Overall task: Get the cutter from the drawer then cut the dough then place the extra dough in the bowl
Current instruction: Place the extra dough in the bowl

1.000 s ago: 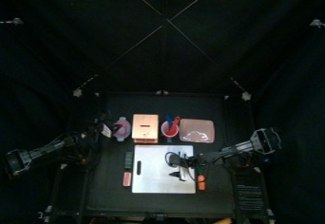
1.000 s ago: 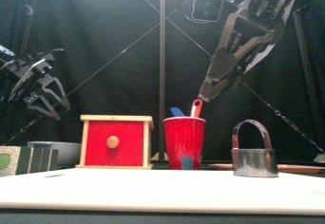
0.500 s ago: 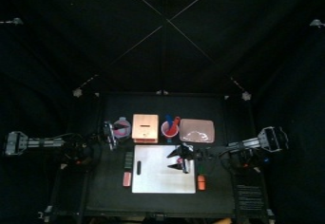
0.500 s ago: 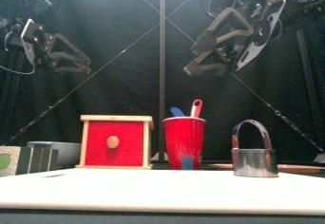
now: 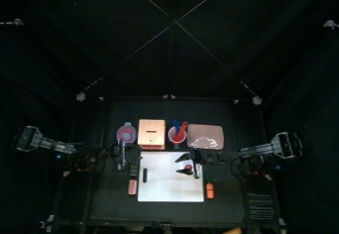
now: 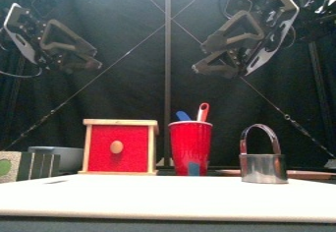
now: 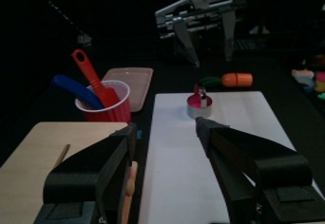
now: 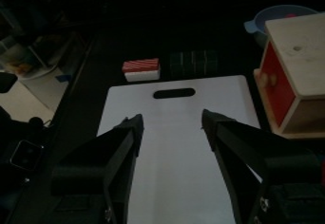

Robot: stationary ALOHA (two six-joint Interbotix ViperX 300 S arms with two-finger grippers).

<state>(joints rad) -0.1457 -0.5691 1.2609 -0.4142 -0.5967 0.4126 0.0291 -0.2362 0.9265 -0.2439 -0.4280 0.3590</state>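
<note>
Robot lab test cell, not a real kitchen. Black curtain (image 6: pixel 132 79) behind both grippers, small black table (image 5: pixel 106 203) under them. Left gripper (image 7: pixel 168 126) and right gripper (image 8: pixel 170 118) hang above a white cutting board (image 8: pixel 172 147), facing each other across it. Everything below them is play-kitchen props:
- wooden box with red drawer front (image 6: pixel 120 145) and red cup (image 6: pixel 191 145) with toy knives (image 7: pixel 84 68), ahead of the left gripper
- metal cutter (image 6: pixel 264 159), low beneath the right gripper
- pink tray (image 5: pixel 205 134)
- toy sushi roll (image 8: pixel 193 64), ahead of the right gripper, past the board's far end
</note>
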